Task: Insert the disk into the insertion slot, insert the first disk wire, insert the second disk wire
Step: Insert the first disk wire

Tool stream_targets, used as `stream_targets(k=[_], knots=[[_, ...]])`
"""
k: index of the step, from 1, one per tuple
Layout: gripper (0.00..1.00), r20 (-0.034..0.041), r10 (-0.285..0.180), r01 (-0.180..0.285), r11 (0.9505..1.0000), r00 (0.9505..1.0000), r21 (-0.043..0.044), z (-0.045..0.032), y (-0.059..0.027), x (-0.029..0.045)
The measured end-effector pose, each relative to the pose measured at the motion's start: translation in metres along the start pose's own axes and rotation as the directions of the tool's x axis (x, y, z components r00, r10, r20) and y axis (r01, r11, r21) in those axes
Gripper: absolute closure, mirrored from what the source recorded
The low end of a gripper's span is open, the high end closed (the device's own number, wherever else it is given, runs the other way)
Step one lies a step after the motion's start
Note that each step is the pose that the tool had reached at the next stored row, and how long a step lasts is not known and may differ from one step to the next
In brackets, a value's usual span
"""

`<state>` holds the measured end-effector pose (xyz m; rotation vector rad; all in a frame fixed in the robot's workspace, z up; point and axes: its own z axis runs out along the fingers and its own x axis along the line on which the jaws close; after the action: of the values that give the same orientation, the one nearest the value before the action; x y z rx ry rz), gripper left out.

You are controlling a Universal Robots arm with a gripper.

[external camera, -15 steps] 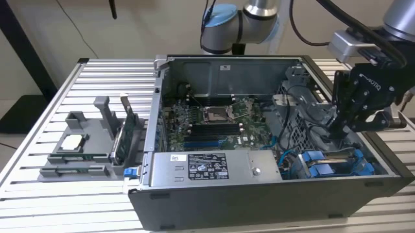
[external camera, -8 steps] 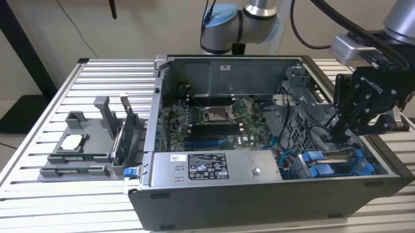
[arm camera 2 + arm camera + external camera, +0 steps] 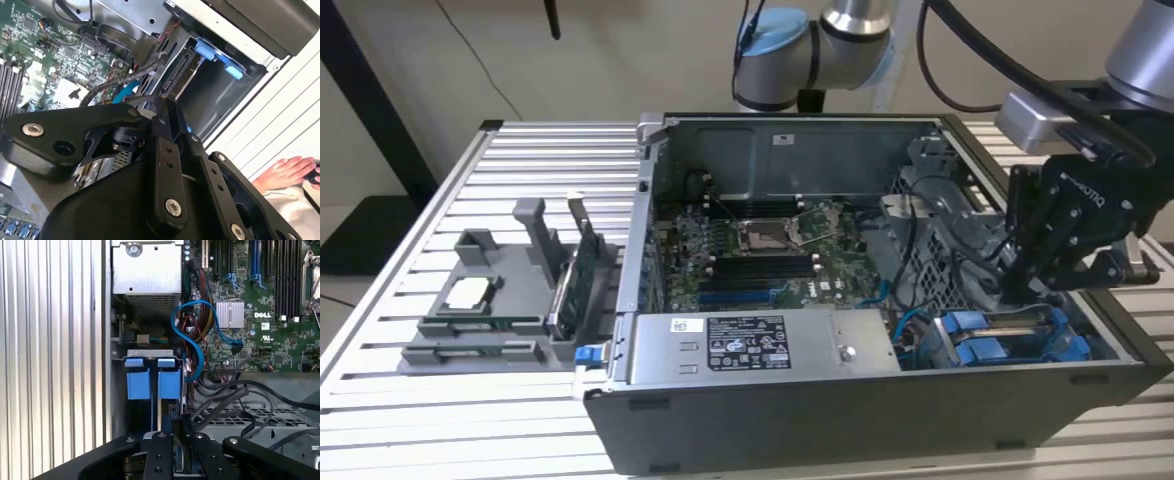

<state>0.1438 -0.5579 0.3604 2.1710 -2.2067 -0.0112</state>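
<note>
Exterior view has the open computer case [image 3: 854,420] lying on a slatted table [image 3: 454,180], with the black gripper [image 3: 1021,290] lowered inside at the case's four o'clock corner. The disk [image 3: 987,345] bay is just beside it, blue carrier showing. In the second wrist view the insertion slot [image 3: 220,97] looks empty, its blue tabs at the open end of the dark grey bay. The gripper [image 3: 162,102] is near a thick black cable [image 3: 125,82], and it is clenched. In the first wrist view a blue data cable [image 3: 192,335] loops between the motherboard [image 3: 260,340] and the disk [image 3: 138,384] bay. The power-supply box [image 3: 747,345] sits at the case's six o'clock. A grey fixture [image 3: 494,300] stands outside at nine o'clock.
</note>
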Motion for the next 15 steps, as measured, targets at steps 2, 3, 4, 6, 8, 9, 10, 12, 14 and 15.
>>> stream_targets(k=[2,3,4,6,8,9,10,12,14,15], knots=[[0.81,0.0041,0.0,0.0,1.0,1.0,0.0016,0.0023,-0.0003,0.0011],[0.81,0.0073,0.0,0.0,1.0,1.0,0.0022,0.0034,-0.0004,0.0016],[0.81,0.0108,0.0,0.0,1.0,0.9999,0.0029,0.0045,-0.0006,0.0021],[0.81,0.0135,0.0,0.0,1.0,0.9999,0.0031,0.0057,-0.0007,0.0024],[0.81,0.0134,0.0,0.0,1.0,0.9999,0.0032,0.0056,-0.0008,0.0024],[0.81,0.0133,0.0,0.0,1.0,0.9999,0.0032,0.0056,-0.0009,0.0024],[0.81,0.0134,0.0,0.0,1.0,0.9999,0.0032,0.0057,-0.0009,0.0024],[0.81,0.0134,0.0,0.0,1.0,0.9999,0.0032,0.0057,-0.0009,0.0024],[0.81,0.0134,0.0,0.0,1.0,0.9999,0.0032,0.0057,-0.001,0.0024],[0.81,0.0134,0.0,0.0,1.0,0.9999,0.0032,0.0057,-0.001,0.0024]])
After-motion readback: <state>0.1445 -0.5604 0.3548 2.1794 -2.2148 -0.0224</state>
